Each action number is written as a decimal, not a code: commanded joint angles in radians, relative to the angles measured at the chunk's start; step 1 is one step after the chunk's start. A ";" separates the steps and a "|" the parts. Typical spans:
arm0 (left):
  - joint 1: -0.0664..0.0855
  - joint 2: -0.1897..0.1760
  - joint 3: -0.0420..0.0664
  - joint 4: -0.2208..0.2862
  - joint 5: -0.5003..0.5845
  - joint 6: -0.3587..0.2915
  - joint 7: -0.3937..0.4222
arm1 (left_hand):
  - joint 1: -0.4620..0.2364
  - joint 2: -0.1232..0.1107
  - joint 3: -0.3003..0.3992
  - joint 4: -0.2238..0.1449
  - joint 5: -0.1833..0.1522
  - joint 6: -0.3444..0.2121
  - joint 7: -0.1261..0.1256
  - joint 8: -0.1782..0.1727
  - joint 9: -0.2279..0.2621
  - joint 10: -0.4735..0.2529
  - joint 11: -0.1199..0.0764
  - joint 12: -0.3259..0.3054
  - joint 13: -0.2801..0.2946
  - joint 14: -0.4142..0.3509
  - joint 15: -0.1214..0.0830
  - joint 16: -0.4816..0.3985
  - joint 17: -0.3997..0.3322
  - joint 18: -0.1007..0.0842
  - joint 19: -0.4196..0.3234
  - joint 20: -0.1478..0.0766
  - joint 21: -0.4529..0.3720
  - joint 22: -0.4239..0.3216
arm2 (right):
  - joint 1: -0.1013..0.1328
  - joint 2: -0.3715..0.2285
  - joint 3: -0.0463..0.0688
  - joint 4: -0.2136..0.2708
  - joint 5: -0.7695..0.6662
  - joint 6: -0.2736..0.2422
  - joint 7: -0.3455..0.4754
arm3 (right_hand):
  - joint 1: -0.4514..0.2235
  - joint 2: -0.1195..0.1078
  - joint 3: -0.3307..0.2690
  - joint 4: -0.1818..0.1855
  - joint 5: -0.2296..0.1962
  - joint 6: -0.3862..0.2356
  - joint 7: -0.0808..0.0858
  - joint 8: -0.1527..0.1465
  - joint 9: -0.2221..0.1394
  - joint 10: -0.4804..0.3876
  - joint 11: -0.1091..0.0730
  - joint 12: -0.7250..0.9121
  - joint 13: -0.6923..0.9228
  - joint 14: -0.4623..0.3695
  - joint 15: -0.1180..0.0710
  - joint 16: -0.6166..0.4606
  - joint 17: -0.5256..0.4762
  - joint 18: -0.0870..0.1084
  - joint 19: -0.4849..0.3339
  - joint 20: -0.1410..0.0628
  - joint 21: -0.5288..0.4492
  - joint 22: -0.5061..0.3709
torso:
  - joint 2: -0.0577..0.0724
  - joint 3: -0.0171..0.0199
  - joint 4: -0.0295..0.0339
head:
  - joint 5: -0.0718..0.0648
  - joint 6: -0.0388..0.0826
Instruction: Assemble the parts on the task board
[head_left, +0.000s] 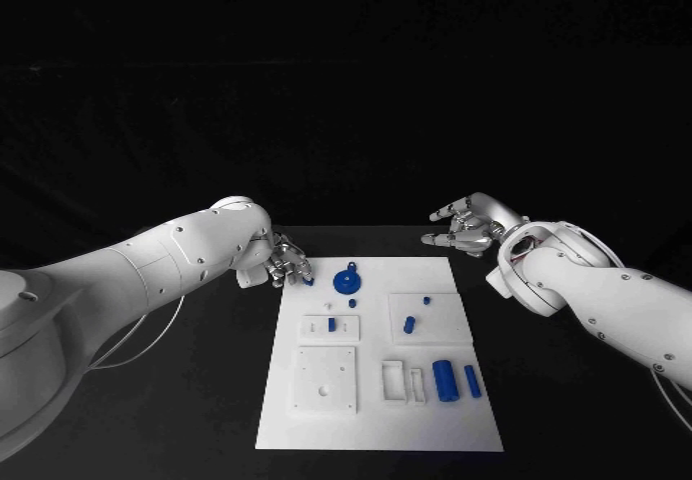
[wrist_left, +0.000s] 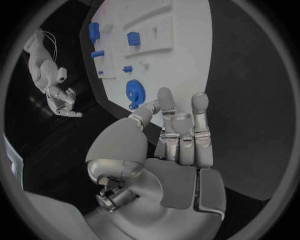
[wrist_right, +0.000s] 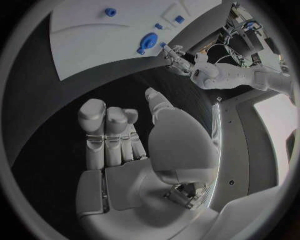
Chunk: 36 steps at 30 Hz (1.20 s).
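Two cylinders (head_left: 454, 379): blue, lying side by side near the task board's (head_left: 379, 430) front right
Middle board: small blue pegs (head_left: 410, 323) in white blocks
Blue gear (head_left: 348, 280): on the board's far left part
Left hand (head_left: 289, 264): closed on a small blue peg, at the board's far left corner; just beside the gear
Right hand (head_left: 464, 226): empty, fingers loosely spread, over the black counter (head_left: 173, 420) beyond the far right corner

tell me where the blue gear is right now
In the head view the blue gear lies on the task board near its far left corner, just right of the left hand.
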 joint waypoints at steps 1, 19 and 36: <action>0.000 -0.010 0.001 0.019 0.033 -0.034 0.009 | -0.004 -0.013 0.030 -0.021 0.008 0.071 -0.059 -0.003 0.064 0.035 -0.009 -0.003 -0.001 0.010 0.000 0.005 0.009 0.001 -0.001 -0.004 0.004 0.020 | 0.000 -0.001 0.001 0.001 -0.001 0.013 0.007 | -0.005 -0.001 0.002 0.001 0.006 -0.003 -0.001 -0.006 -0.001 -0.002 0.000 0.001 0.000 0.001 0.000 -0.005 0.000 0.012 0.003 0.000 -0.006 0.104 | -0.001 -0.0004 0.0024 | 0.001 0.001; 0.015 -0.210 0.002 0.354 0.152 -0.215 -0.027 | -0.029 -0.043 0.049 -0.044 0.079 0.161 -0.078 -0.049 0.066 0.047 -0.026 0.059 -0.029 0.073 -0.004 0.020 0.140 0.004 0.023 -0.007 0.016 0.019 | 0.000 -0.016 0.001 0.002 0.004 0.012 0.005 | -0.005 -0.001 0.002 0.001 0.006 -0.003 -0.001 -0.006 -0.001 -0.002 0.000 0.001 0.000 0.001 0.000 -0.005 0.000 0.012 0.003 0.000 -0.006 0.104 | -0.011 -0.0011 0.0152 | -0.001 -0.009; 0.016 -0.358 -0.027 0.645 0.100 -0.361 -0.039 | -0.027 -0.072 0.047 -0.030 0.102 0.203 -0.093 -0.045 0.083 0.048 -0.037 0.129 -0.067 0.112 -0.007 0.033 0.250 0.011 0.041 -0.004 0.031 0.020 | -0.001 -0.021 0.001 -0.005 0.008 0.013 0.005 | -0.005 0.000 0.001 0.000 0.007 0.000 -0.001 -0.006 -0.001 -0.002 0.000 0.000 0.000 0.001 0.000 -0.005 -0.001 0.012 0.003 0.000 -0.005 0.104 | -0.013 0.0007 0.0153 | 0.004 -0.020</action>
